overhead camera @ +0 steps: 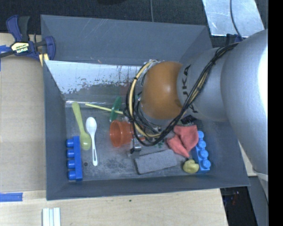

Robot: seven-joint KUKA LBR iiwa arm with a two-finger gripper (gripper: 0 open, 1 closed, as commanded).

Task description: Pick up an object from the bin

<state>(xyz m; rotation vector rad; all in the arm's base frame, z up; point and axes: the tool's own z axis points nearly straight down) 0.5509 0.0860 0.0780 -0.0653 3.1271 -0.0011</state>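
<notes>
The gripper is low in the middle of the bin, mostly hidden under the arm's wrist. It sits just right of a translucent orange cup lying on its side. Directly below it lies a flat grey block. To its right is a crumpled red cloth. Nothing is seen between the gripper's tips.
A white spoon, a yellow-green spoon and a blue brick lie at the left. A green piece with a yellow stick lies at the back. Another blue brick and a small yellow thing lie at the right.
</notes>
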